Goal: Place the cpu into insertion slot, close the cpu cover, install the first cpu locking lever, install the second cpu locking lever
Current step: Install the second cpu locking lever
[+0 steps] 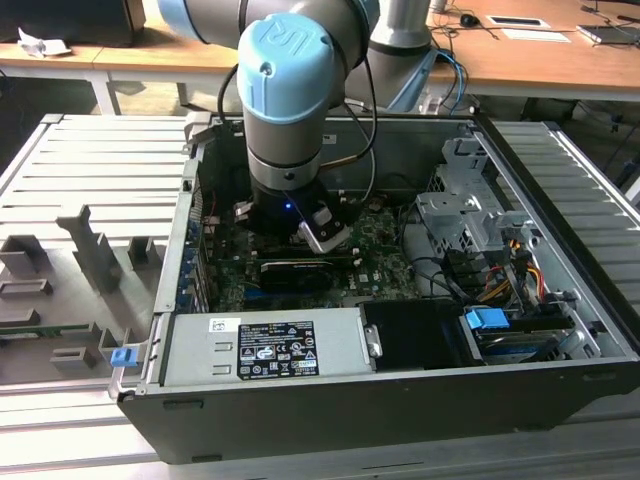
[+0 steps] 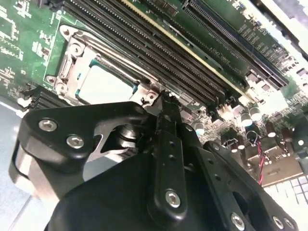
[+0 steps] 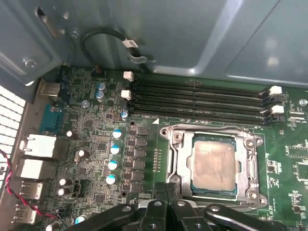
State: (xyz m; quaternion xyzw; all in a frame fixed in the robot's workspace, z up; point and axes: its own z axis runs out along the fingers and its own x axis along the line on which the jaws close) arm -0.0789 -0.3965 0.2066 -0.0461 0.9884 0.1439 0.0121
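In the first wrist view, the motherboard spreads leftward; further right the cpu sits in the insertion slot, the cpu cover framing it. My gripper hovers at the socket's edge, fingers pressed together, holding nothing.

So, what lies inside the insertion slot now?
In both wrist views the cpu lies flat inside the insertion slot, its metal top facing up, with the cpu cover framing it. The contacts under the chip are covered by it. The hand is beside the slot's edge.
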